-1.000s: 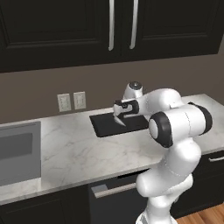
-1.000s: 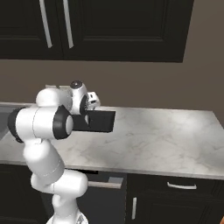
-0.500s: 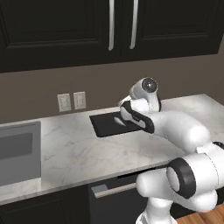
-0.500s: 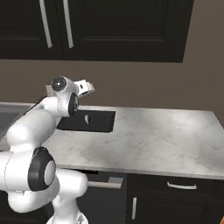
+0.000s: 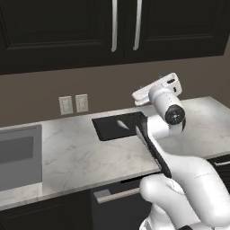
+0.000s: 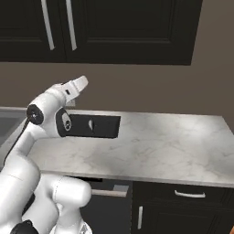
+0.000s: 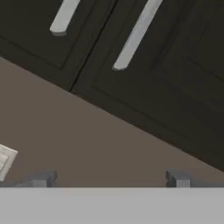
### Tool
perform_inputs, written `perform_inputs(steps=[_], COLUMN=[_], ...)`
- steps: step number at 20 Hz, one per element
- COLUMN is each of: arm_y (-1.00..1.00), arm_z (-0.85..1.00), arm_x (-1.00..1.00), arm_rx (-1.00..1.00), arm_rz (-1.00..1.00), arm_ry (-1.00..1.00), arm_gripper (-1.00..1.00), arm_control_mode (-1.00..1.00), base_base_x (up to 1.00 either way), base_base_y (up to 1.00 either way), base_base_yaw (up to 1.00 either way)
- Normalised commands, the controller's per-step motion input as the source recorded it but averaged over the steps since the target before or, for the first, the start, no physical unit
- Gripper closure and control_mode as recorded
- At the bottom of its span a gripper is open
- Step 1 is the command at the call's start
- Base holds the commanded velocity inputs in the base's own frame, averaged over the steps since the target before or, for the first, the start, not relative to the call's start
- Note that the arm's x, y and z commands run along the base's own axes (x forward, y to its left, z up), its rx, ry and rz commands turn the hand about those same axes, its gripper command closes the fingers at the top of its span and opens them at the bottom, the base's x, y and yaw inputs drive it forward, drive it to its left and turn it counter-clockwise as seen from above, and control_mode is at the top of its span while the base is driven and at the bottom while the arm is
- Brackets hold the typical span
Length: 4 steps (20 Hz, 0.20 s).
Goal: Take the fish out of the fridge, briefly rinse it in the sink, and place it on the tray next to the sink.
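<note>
The small grey-silver fish point(image 5: 121, 123) point(image 6: 90, 124) lies flat on the black tray point(image 5: 105, 129) point(image 6: 107, 128), which rests on the marble counter to the right of the sink point(image 5: 18, 155). My gripper point(image 5: 137, 96) point(image 6: 81, 82) is raised above the tray's right end and tilted up toward the wall. In the hand view my gripper point(image 7: 108, 181) is open: its fingertips point(image 7: 39, 181) stand far apart with nothing between them, facing the brown wall and dark cabinet doors. The fridge is out of view.
Dark wall cabinets with silver handles point(image 5: 114, 27) hang above the counter. Two wall outlets point(image 5: 74, 104) sit left of the tray. Open marble counter point(image 6: 173, 146) stretches to the right. A dishwasher front point(image 5: 112, 195) is below the counter edge.
My hand has lifted off the tray and swung upward to face the wall and cabinets. The fish stays on the tray, free of the fingers.
</note>
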Motion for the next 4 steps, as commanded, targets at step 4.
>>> perform_inputs(steps=[4], arm_y=[-0.17], arm_z=[1.00], arm_x=[-0.99], arm_rx=[0.00], arm_rz=[-0.03], arm_ry=[-0.70], arm_gripper=[-1.00], arm_control_mode=[-1.00], base_base_x=[0.00], base_base_y=[0.00], base_base_yaw=[0.00])
